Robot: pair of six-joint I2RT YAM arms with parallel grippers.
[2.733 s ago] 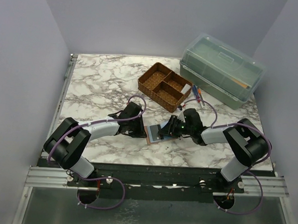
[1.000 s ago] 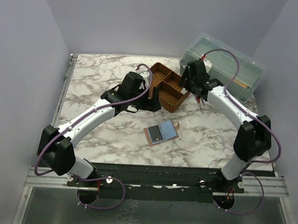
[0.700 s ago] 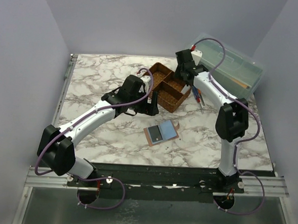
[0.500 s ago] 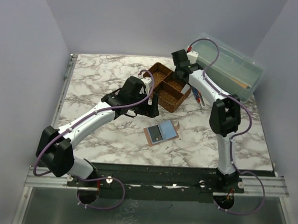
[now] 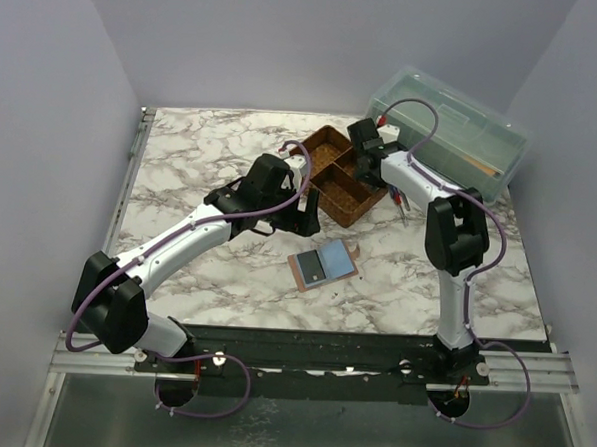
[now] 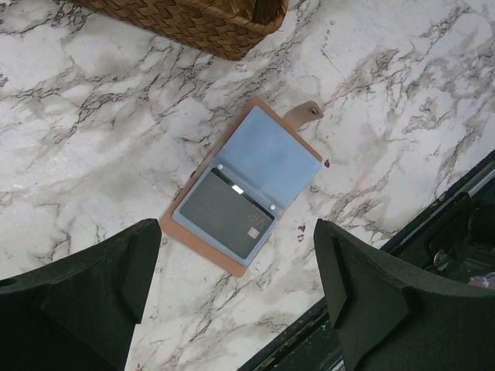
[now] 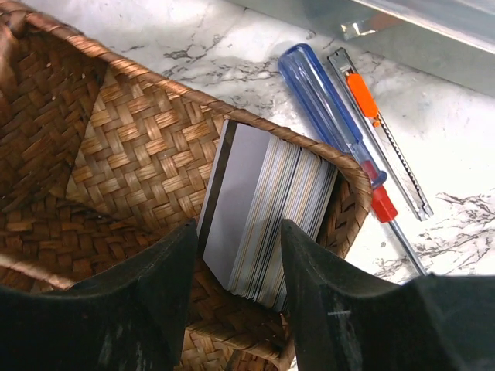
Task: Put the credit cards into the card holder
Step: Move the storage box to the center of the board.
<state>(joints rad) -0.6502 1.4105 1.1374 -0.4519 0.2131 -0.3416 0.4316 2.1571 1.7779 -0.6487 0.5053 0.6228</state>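
The card holder (image 5: 323, 264) lies open on the marble near the front; in the left wrist view the card holder (image 6: 255, 174) shows bluish pockets with one dark card (image 6: 230, 222) in the lower one. My left gripper (image 5: 305, 214) hovers beyond it, and the left gripper (image 6: 233, 230) is wide open with nothing held. The other credit cards (image 7: 267, 205) stand on edge as a stack in the woven tray's end compartment. My right gripper (image 7: 238, 230) hangs right over the stack, jaws half apart and straddling its front cards, with no card lifted. In the top view the right gripper (image 5: 366, 157) is over the tray.
The brown woven divided tray (image 5: 327, 155) sits mid-table, with the translucent green box (image 5: 448, 136) behind it at right. A blue-handled screwdriver (image 7: 329, 97) and an orange-slide utility knife (image 7: 375, 124) lie between tray and box. The table's front edge (image 6: 433, 209) runs close to the card holder.
Both grippers have left the card holder. The right arm swung over the tray's card compartment and its jaws widened a little. The left arm rose toward the tray and its jaws opened wide.
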